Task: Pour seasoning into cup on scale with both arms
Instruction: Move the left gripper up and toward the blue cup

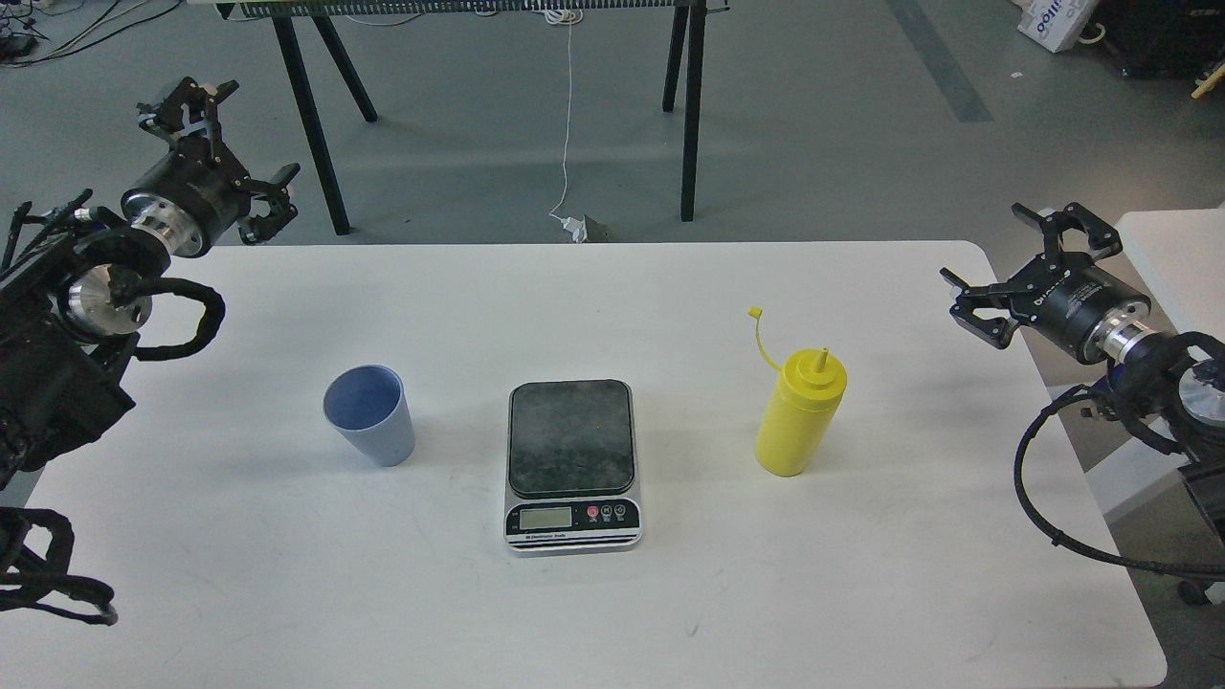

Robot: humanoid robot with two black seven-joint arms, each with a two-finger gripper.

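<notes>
The white table (861, 593) carries everything, with bare room all round; the scale (572, 465) sits mid-table toward the near edge, plate empty. The seasoning (800, 413) stands upright to its right, the cup (371, 414) to its left; the cup likely goes first, gripped low. The left gripper (222, 144) and right gripper (1029, 273) hang spread and empty by the side edges.
</notes>
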